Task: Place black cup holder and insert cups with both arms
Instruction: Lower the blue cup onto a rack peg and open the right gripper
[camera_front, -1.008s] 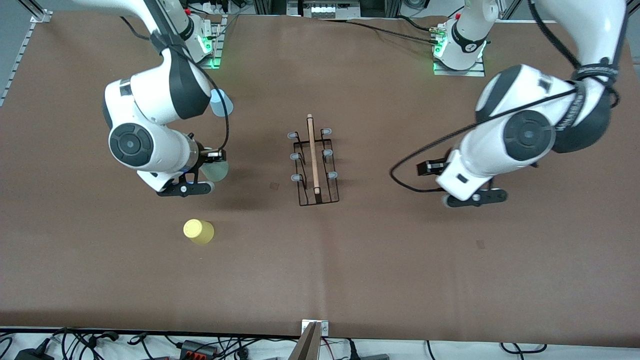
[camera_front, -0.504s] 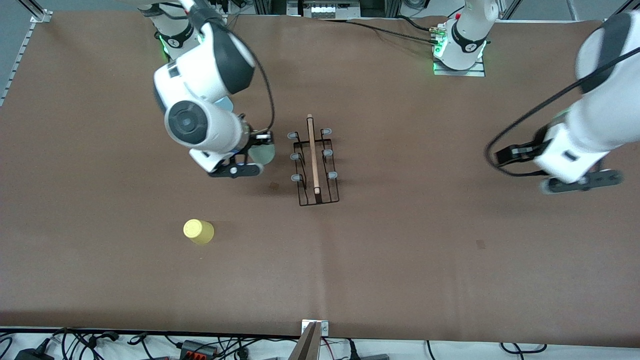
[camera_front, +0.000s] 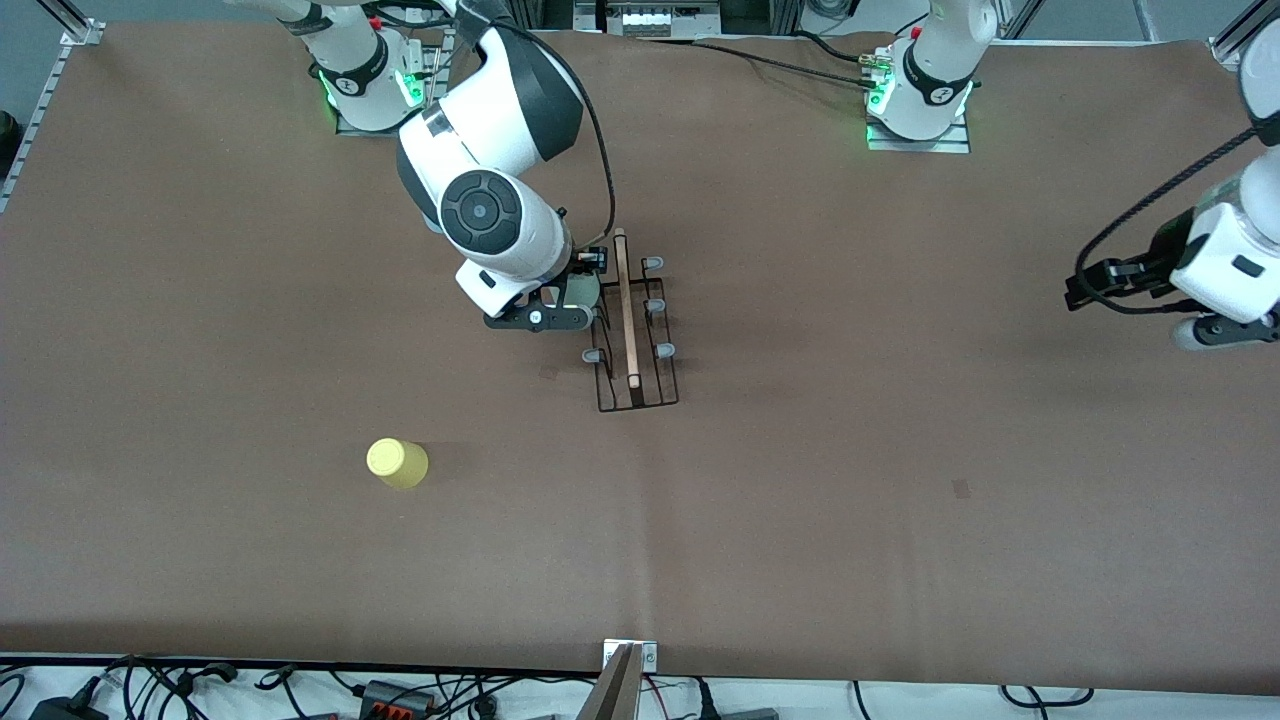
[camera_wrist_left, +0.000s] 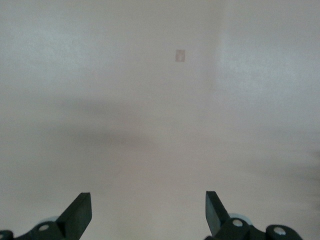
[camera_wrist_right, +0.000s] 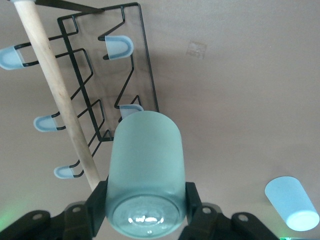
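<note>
Brown table (camera_front: 800, 500) holds a thin black wire cup holder (camera_front: 630, 335) with a wooden rod on top, in the middle. Over its pegs, the right gripper (camera_wrist_right: 145, 207) squeezes a pale green plastic cup (camera_wrist_right: 145, 175). A yellow cup (camera_front: 397, 463) stands nearer the camera. A light blue cup (camera_wrist_right: 291, 202) lies near the right arm's base. At the left arm's end, the left gripper (camera_wrist_left: 148, 212) hangs wide open, holding nothing.

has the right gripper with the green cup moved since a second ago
Yes. The right gripper, shut on the pale green cup, has travelled from near the yellow cup toward the table's middle and now hangs over the black cup holder.
</note>
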